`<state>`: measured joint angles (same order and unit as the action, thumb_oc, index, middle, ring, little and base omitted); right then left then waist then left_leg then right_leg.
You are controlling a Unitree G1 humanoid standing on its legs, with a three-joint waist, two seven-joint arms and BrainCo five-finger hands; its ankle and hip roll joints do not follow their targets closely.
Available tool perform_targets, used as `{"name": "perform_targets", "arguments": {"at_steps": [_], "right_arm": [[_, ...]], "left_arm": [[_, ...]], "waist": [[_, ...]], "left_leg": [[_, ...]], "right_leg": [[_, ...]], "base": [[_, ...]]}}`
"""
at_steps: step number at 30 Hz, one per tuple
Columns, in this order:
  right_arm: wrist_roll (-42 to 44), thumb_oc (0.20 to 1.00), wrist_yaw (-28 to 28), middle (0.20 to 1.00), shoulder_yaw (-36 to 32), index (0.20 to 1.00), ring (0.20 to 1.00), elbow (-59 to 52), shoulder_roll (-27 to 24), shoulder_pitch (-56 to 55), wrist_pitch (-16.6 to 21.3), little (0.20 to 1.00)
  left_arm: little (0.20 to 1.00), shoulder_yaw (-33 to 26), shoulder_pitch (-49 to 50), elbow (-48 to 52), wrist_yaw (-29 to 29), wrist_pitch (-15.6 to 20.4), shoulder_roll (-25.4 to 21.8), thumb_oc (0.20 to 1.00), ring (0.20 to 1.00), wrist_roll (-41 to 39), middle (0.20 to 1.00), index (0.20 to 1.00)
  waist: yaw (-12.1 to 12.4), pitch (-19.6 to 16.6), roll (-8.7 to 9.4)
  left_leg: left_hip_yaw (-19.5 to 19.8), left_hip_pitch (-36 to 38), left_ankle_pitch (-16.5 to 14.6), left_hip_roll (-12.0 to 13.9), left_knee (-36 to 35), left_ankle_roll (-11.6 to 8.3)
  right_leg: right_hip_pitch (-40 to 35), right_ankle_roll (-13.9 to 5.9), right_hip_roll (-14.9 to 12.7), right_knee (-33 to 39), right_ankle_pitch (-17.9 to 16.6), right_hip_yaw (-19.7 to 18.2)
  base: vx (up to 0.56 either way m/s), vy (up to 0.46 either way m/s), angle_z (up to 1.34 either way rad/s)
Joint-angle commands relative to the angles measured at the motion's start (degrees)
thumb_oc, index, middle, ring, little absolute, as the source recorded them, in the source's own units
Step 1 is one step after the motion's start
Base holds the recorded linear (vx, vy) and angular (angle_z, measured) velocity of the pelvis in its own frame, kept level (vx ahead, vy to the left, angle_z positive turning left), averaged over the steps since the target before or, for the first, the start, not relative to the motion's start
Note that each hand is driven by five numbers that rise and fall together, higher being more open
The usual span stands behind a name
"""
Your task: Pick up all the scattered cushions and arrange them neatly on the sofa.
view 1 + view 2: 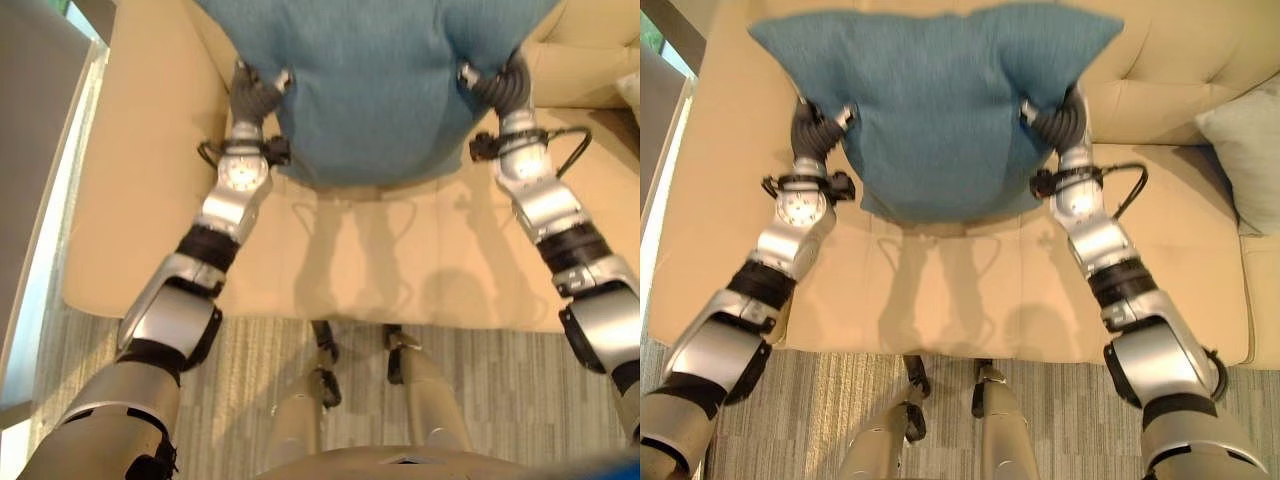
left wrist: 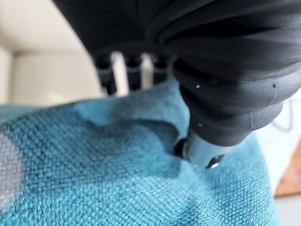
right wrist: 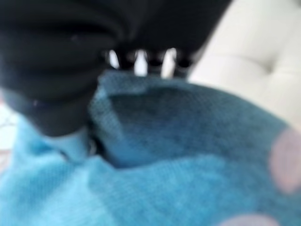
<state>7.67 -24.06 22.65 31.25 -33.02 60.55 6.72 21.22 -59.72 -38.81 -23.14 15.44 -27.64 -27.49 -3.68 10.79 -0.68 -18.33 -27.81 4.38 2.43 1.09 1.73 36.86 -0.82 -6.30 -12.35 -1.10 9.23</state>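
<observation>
Cushion of soft teal woven cloth (image 1: 935, 100) hangs at top middle over the tan sofa (image 1: 970, 300). We pinch its sides, left hand (image 1: 818, 128) and right hand (image 1: 1060, 120). It looks light and squashy.

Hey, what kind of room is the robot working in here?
Most likely a living room or lounge. There's a beige sofa with a pale cushion on it, striped grey carpet in front, and the left hand and right hand hold a teal cushion over the seat.

A plump teal woven cushion (image 1: 940, 100) hangs, side edges pinched, above the beige sofa (image 1: 970, 290).
</observation>
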Motion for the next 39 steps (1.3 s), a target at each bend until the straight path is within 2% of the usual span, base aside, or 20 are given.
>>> {"name": "perform_targets", "arguments": {"at_steps": [1, 5, 14, 19, 20, 21, 22, 23, 24, 32, 35, 36, 39], "right_arm": [[0.3, 0.200, -0.2, 0.200, 2.2, 0.200, 0.200, -2.3, 3.6, 6.5, 8.1, 0.200], [0.6, 0.200, -0.2, 0.200, 4.0, 0.200, 0.200, 1.3, 2.4, 10.4, 7.5, 0.200], [0.2, 0.200, 0.8, 0.200, 4.7, 0.200, 0.200, 1.5, 2.4, 8.2, 6.1, 0.200], [-0.2, 0.200, 2.1, 0.200, 5.5, 0.200, 0.200, 3.0, 3.4, 6.6, 5.5, 0.200], [0.1, 0.200, 2.0, 0.200, 6.4, 0.200, 0.200, 5.2, 3.8, 7.7, 5.4, 0.200], [0.1, 0.200, 2.0, 0.200, 6.5, 0.200, 0.200, 5.3, 3.8, 7.9, 5.5, 0.200], [0.1, 0.200, 1.8, 0.200, 7.3, 0.200, 0.200, 6.9, 3.9, 9.0, 5.2, 0.200], [-0.5, 0.705, 1.3, 0.705, 9.7, 0.705, 0.705, 11.2, 3.9, 12.6, 4.1, 0.705], [-0.4, 1.000, 1.3, 1.000, 9.8, 1.000, 1.000, 11.4, 4.0, 12.9, 4.2, 1.000], [0.6, 1.000, -0.5, 1.000, 13.9, 1.000, 1.000, 24.4, 4.6, 22.6, 1.1, 1.000], [1.0, 1.000, -0.1, 1.000, 16.8, 1.000, 1.000, 28.8, 1.7, 26.5, -0.7, 1.000], [1.0, 1.000, 0.0, 1.000, 16.8, 1.000, 1.000, 28.9, 1.7, 26.6, -0.6, 1.000], [1.9, 1.000, 1.7, 1.000, 19.2, 1.000, 1.000, 31.3, -2.6, 27.8, -1.1, 1.000]], "left_arm": [[0.200, 4.3, -8.4, 4.2, 1.5, 7.9, 0.1, 0.200, 0.200, 2.8, 0.200, 0.200], [0.200, 4.5, -10.0, 1.6, 2.3, 7.7, -0.5, 0.200, 0.200, 1.3, 0.200, 0.200], [0.200, 4.0, -7.1, 2.6, 2.9, 7.0, 0.4, 0.200, 0.200, 1.2, 0.200, 0.200], [0.200, 4.7, -6.1, 1.4, 3.0, 5.4, 0.5, 0.200, 0.200, 3.7, 0.200, 0.200], [0.235, 5.7, -7.8, -1.1, 2.4, 4.8, 0.4, 0.235, 0.235, 4.7, 0.235, 0.235], [0.360, 5.7, -7.9, -1.2, 2.4, 4.8, 0.5, 0.360, 0.360, 4.6, 0.360, 0.360], [1.000, 6.2, -9.4, -2.4, 2.0, 4.5, 0.5, 1.000, 1.000, 5.2, 1.000, 1.000], [1.000, 7.7, -13.3, -6.1, 1.5, 3.8, 0.4, 1.000, 1.000, 5.3, 1.000, 1.000], [1.000, 7.7, -13.6, -6.4, 1.5, 3.8, 0.4, 1.000, 1.000, 5.2, 1.000, 1.000], [1.000, 12.0, -26.0, -16.6, 0.4, 0.9, -1.5, 1.000, 1.000, 6.3, 1.000, 1.000], [1.000, 14.6, -30.5, -18.4, 1.3, 0.5, -5.0, 1.000, 1.000, 5.6, 1.000, 1.000], [1.000, 14.6, -30.7, -18.5, 1.4, 0.5, -5.0, 1.000, 1.000, 5.5, 1.000, 1.000], [1.000, 14.6, -30.9, -19.3, 2.7, 1.0, -9.1, 1.000, 1.000, 2.9, 1.000, 1.000]], "waist": [[0.1, -2.0, 4.05], [0.5, -1.8, 3.87], [0.3, -1.7, 3.84], [0.3, -1.1, 3.59], [0.4, -0.6, 3.38], [0.4, -0.5, 3.37], [0.4, -0.3, 3.26], [0.6, 0.0, 3.16], [0.6, 0.1, 3.12], [0.9, 0.0, 2.96], [1.2, -0.9, 3.00], [1.2, -0.8, 3.00], [1.6, -2.0, 3.13]], "left_leg": [[4.1, -1.9, -4.5, 0.7, 4.7, -5.37], [4.8, -5.6, -3.3, 0.6, 3.9, -5.72], [4.9, -7.6, -3.4, 0.8, 4.8, -5.96], [4.9, -7.8, -3.5, 0.6, 5.0, -5.91], [5.0, -8.4, -3.0, 0.6, 4.9, -6.02], [5.0, -8.5, -3.0, 0.5, 4.8, -6.02], [5.1, -8.9, -2.7, 0.5, 4.6, -6.07], [5.2, -10.1, -2.1, 0.7, 4.3, -6.20], [5.2, -10.2, -2.0, 0.7, 4.3, -6.20], [6.5, -12.6, -0.7, 0.8, 3.6, -6.54], [6.9, -12.8, -0.5, 0.7, 3.2, -6.68], [6.9, -12.8, -0.5, 0.7, 3.2, -6.67], [7.3, -12.5, -0.5, 0.7, 3.3, -6.82]], "right_leg": [[-6.8, -10.12, -6.2, 10.3, -6.6, -0.9], [-3.3, -10.22, -6.0, 11.2, -7.3, -1.0], [-1.7, -10.13, -6.1, 10.8, -7.2, -0.6], [-1.1, -10.00, -6.5, 10.0, -7.1, -0.6], [-0.4, -10.05, -6.6, 10.1, -7.4, -0.6], [-0.4, -10.05, -6.6, 10.1, -7.4, -0.6], [0.3, -10.06, -6.5, 10.0, -7.6, -0.6], [1.4, -10.17, -6.5, 10.1, -8.0, -0.4], [1.5, -10.16, -6.5, 10.1, -8.0, -0.4], [3.4, -10.24, -6.0, 10.5, -8.5, -0.1], [3.6, -10.45, -5.8, 11.2, -9.0, 0.0], [3.6, -10.45, -5.8, 11.2, -9.0, 0.0], [3.0, -10.54, -5.7, 11.7, -9.1, 0.3]], "base": [[0.00, 0.000, 0.00], [0.00, 0.000, 0.00], [0.00, -0.007, 0.00], [-0.01, -0.010, 0.04], [-0.04, -0.005, 0.06], [-0.04, -0.006, 0.02], [-0.05, 0.001, 0.00], [-0.05, 0.001, -0.03], [-0.04, -0.006, -0.04], [0.00, -0.005, 0.00], [0.00, -0.002, 0.01], [0.03, -0.001, 0.01], [0.04, 0.012, 0.02]]}}
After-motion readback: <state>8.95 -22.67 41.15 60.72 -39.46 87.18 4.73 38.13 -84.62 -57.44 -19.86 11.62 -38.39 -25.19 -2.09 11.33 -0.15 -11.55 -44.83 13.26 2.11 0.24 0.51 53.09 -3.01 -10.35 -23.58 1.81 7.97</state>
